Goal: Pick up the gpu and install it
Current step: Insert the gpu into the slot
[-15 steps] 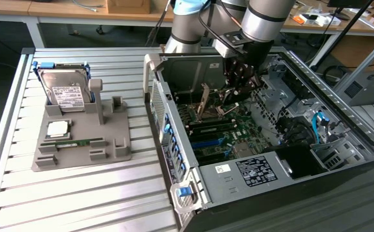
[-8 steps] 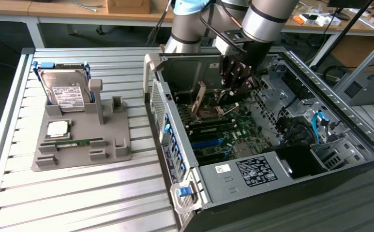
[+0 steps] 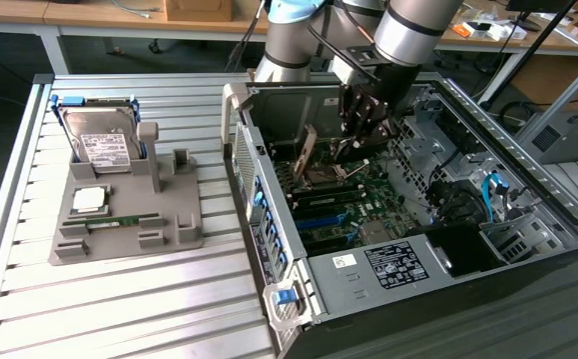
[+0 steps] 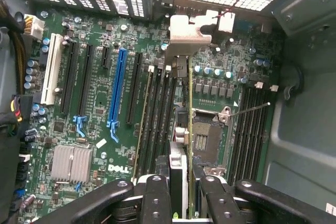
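Gripper (image 4: 181,190) clamped on gpu (image 4: 184,129), inside the computer case (image 3: 528,168).
Held edge-on above motherboard (image 4: 94,114), silver bracket (image 4: 190,27) toward the case's rear grille.

i see my gripper (image 3: 366,120) lowered inside the open computer case (image 3: 528,172), closed on the gpu (image 4: 185,129) held edge-on above the motherboard (image 4: 94,124). the case walls hem it in on both sides. the cpu socket (image 4: 207,137) lies just beside the card. outside, the slatted table (image 3: 119,299) beyond the grey holder (image 3: 119,217) is open.
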{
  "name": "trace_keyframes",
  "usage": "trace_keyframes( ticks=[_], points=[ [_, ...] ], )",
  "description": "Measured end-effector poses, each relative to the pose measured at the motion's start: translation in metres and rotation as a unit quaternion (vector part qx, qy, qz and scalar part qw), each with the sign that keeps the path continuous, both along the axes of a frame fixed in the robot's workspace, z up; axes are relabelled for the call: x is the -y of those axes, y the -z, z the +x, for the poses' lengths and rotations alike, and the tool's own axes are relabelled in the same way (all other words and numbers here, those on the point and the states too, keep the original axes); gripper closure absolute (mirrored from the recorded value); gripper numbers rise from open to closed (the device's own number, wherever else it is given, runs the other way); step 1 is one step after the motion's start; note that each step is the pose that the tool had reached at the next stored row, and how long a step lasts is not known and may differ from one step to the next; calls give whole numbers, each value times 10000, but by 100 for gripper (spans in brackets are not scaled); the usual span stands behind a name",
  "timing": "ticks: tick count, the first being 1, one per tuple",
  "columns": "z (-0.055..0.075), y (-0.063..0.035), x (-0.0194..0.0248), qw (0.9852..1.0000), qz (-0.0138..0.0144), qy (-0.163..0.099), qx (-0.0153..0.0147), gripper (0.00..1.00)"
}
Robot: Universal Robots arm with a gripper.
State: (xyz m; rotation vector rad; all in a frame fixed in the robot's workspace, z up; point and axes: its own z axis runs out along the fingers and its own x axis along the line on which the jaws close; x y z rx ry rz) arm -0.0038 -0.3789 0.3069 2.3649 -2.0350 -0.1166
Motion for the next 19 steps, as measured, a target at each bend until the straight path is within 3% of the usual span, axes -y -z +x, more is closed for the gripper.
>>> trace_keyframes(
  ticks=[4, 10, 19],
  points=[
    [0, 5, -1, 9998, -1, 200, 0, 73],
    [-1, 6, 3, 9998, 1, 202, 0, 73],
    [0, 7, 45, 9998, 0, 202, 0, 73]
  ],
)
